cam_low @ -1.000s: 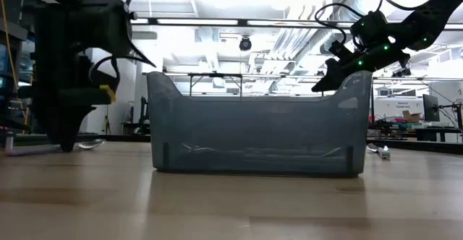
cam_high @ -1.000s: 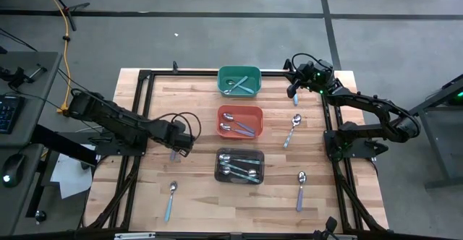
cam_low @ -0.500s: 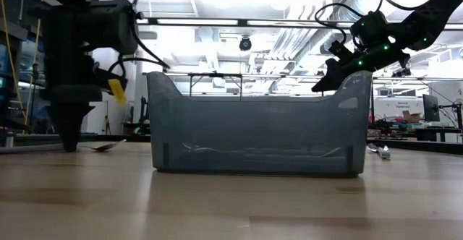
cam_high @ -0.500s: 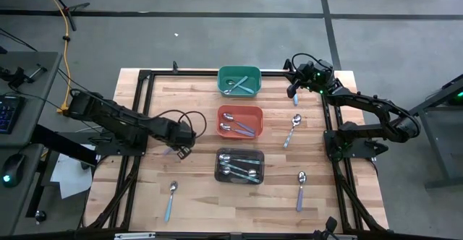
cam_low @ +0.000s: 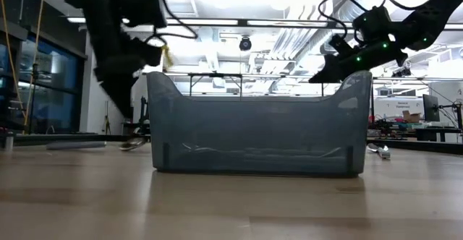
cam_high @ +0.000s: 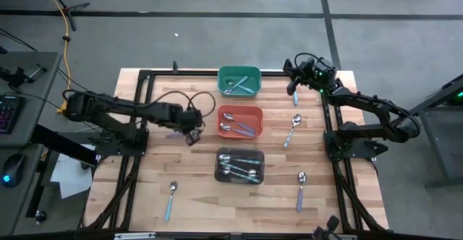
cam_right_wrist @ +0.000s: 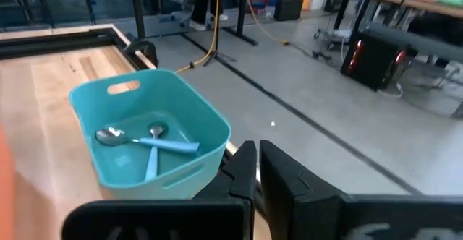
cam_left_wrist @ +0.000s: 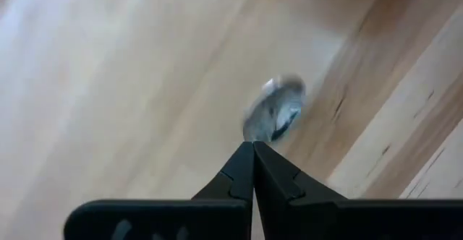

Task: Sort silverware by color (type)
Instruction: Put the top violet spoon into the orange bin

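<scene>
The left pincer [cam_high: 192, 134] hangs above the tabletop [cam_high: 159, 168] just beside the red-orange bin [cam_high: 241, 121], its fingers [cam_left_wrist: 249, 175] pressed together on nothing, above a spoon [cam_left_wrist: 275, 111] lying on the table whose bowl shows ahead of the tips in the left wrist view. The handle's colour is lavender, like those in the red-orange bin, so that is the bin it belongs in. To do this carry well, I judge the arm should first grip the spoon, clear the bin wall in height, then bring the bowl over the bin's middle and lower before letting go, so the spoon lands flat among the spoons already there rather than catching the rim. The right pincer [cam_high: 293, 90] waits well apart, beside the green bin [cam_high: 239, 81], fingers nearly together and holding nothing visible.
</scene>
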Controlling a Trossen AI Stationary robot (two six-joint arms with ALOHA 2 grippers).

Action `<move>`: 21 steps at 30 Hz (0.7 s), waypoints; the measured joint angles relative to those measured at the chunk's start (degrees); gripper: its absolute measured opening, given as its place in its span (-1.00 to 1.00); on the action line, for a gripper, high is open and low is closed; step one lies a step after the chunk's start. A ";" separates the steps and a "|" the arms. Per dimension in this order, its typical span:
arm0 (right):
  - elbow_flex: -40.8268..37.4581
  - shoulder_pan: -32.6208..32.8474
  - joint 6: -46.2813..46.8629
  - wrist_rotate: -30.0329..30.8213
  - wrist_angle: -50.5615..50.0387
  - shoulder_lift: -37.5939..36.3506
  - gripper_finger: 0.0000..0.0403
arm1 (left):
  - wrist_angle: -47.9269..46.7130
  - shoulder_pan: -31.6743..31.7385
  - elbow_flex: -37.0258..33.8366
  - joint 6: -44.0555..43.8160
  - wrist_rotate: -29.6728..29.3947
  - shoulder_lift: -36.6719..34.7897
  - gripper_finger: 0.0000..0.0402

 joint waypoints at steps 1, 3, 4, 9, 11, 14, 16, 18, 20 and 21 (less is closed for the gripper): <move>0.08 0.00 -0.29 -0.02 0.35 0.02 -0.98 | 0.20 0.56 0.92 0.98 0.08 -0.01 -0.99; 0.88 0.00 -0.62 -0.01 0.20 0.02 -0.98 | 0.29 1.45 1.88 2.68 1.00 -0.01 -0.99; 1.44 0.00 -0.90 -0.01 0.18 0.02 -0.98 | 0.23 1.75 1.95 3.80 2.21 -0.01 -1.00; 4.01 0.00 -1.43 -0.02 0.05 0.02 -0.98 | 0.17 2.00 0.57 8.60 7.33 0.03 -0.89; 4.99 0.00 -1.43 -0.02 0.06 0.02 -0.98 | 0.15 2.02 -0.30 11.50 8.07 0.03 -0.82; 6.49 0.00 -1.43 0.00 -0.12 0.02 -0.98 | 1.00 2.24 -1.49 14.29 9.63 0.17 -0.69; 7.31 0.00 -1.43 -0.02 -0.38 0.02 -0.98 | 3.10 2.92 -2.06 14.64 11.42 0.48 -0.61; 7.92 0.00 -1.43 -0.02 -0.62 0.02 -0.98 | 4.77 3.82 -2.40 15.29 12.42 0.85 -0.53; 8.28 0.00 -1.54 -0.02 -0.71 0.02 -0.98 | 6.11 4.77 -3.05 17.44 12.31 1.27 -0.47; 8.41 0.00 -1.89 0.00 -1.06 0.02 -0.98 | 6.09 5.37 -3.39 18.69 12.32 1.49 -0.46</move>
